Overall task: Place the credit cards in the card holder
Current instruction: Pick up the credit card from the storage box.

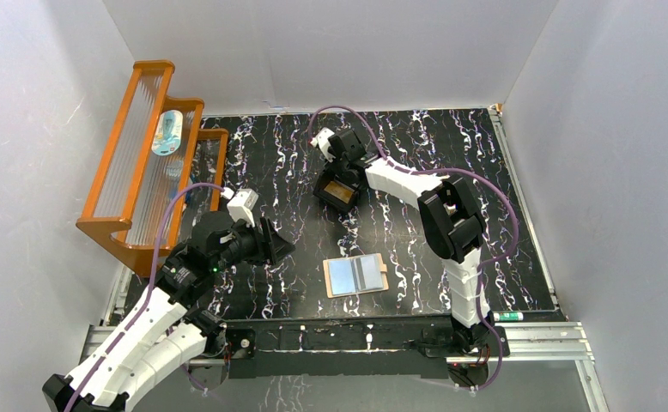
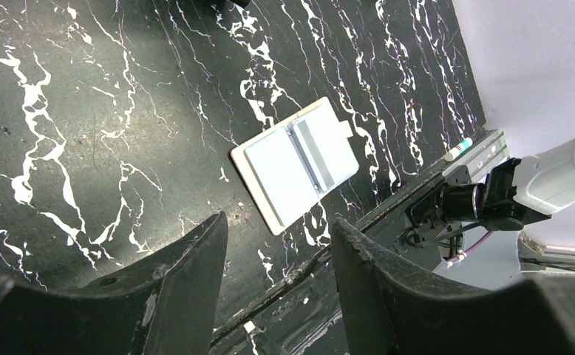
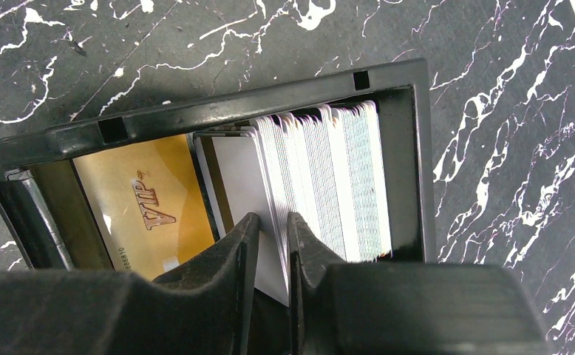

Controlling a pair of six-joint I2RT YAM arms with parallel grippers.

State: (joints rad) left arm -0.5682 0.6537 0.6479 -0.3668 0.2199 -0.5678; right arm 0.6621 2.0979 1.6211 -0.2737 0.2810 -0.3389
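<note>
The card holder (image 1: pixel 355 275) lies open and flat near the table's front middle, clear sleeves up; the left wrist view shows the card holder (image 2: pixel 295 163) just beyond my fingertips. My left gripper (image 1: pixel 275 243) (image 2: pixel 277 222) hovers to its left, open and empty. At the back, my right gripper (image 1: pixel 341 182) (image 3: pixel 268 218) reaches into a black tray (image 3: pixel 233 111). Its fingers straddle the front white card (image 3: pixel 240 174) of an upright stack of credit cards (image 3: pixel 329 177), with a narrow gap still showing. A gold VIP card (image 3: pixel 144 203) lies in the tray's front compartment.
An orange wooden rack (image 1: pixel 142 163) stands along the left wall with a small bottle (image 1: pixel 167 133) on it. A green-tipped marker (image 1: pixel 509 317) (image 2: pixel 458 150) rests on the front rail at the right. White walls enclose the table.
</note>
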